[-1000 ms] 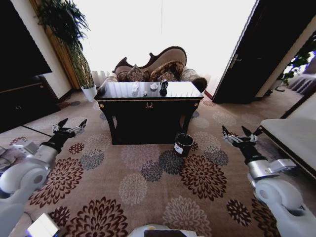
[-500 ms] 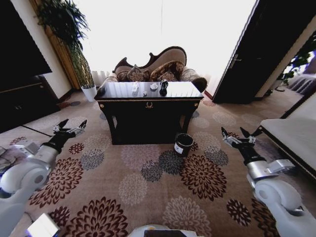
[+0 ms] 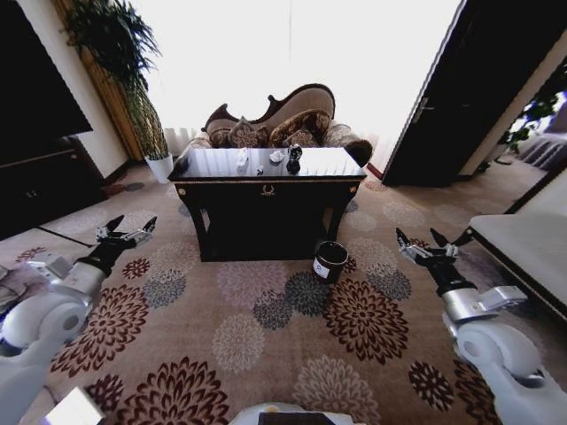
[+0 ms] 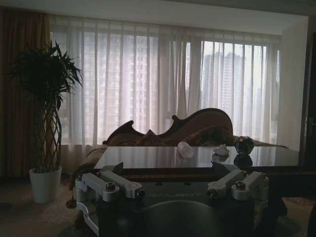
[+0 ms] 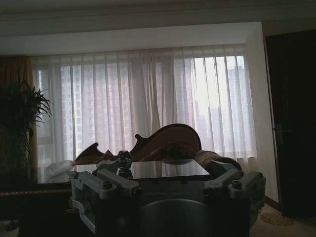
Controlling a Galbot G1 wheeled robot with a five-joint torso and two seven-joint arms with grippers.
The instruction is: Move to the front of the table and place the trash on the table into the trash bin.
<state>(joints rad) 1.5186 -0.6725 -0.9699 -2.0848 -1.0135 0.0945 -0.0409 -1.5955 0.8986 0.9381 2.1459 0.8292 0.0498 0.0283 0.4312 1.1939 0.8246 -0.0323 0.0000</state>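
The glossy black table (image 3: 232,205) with gold trim stands ahead in the middle of the head view, in front of a sofa. On its top lies the trash: white paper wads (image 3: 242,158) (image 3: 277,156), a tiny bit (image 3: 260,168) and a dark round cup-like piece (image 3: 294,156). The black trash bin (image 3: 330,260) stands on the carpet by the table's right front leg. My left gripper (image 3: 124,232) and right gripper (image 3: 431,245) hang open and empty at either side, well short of the table. The left wrist view shows a wad (image 4: 185,149) and the dark piece (image 4: 244,144) on the table top.
Patterned carpet stretches between me and the table. A potted plant (image 3: 158,164) stands at the back left beside a dark cabinet (image 3: 40,181). A dark door (image 3: 461,97) is at the right. A pale low table (image 3: 523,243) juts in close to my right arm.
The whole head picture has shifted very slightly, so the camera has crept a little. Both arms keep the same open pose.
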